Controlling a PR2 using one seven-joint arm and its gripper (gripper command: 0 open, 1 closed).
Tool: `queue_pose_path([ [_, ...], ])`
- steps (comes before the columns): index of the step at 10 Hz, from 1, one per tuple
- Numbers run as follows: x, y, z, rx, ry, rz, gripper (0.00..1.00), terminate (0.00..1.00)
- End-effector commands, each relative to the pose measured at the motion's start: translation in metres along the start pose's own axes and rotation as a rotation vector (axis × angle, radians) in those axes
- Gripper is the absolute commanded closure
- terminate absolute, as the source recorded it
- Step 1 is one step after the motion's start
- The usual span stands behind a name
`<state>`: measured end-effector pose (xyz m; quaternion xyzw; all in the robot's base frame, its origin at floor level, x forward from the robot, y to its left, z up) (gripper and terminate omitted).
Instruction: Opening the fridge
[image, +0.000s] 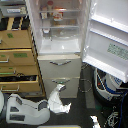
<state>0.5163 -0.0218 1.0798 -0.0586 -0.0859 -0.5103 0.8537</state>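
Fridge (59, 30) at top centre of the exterior view, upper door (107, 37) already swung wide toward the exterior view's right, inner racks exposed, shelved white interior in plain sight. Two lower drawers (60, 62) shut, curved silver handles facing the camera. Arm low in frame, fingers (56, 92) directly below the lower drawer handle, near it, contact not resolvable. Finger state: cannot tell, too blurred. Door's long axis vertical, free edge far up and right of the fingers. Judged: opening essentially complete. Tan cabinet (17, 55) beside the fridge at the exterior view's left.
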Motion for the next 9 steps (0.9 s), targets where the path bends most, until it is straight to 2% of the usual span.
queue_pose_path([
  [1,-0.212,0.116,-0.056,0.042,-0.081,0.421,0.0,0.0],
  [3,-0.266,0.11,-0.069,0.124,-0.086,0.445,0.0,0.0],
  [5,-0.304,0.112,-0.089,0.169,-0.077,0.472,0.0,0.0],
  [6,-0.325,0.122,-0.111,0.195,-0.034,0.5,0.0,0.0],
  [8,-0.333,0.13,-0.132,0.212,-0.01,0.514,0.0,0.0],
  [9,-0.33,0.13,-0.133,0.224,-0.008,0.518,0.0,1.0],
])
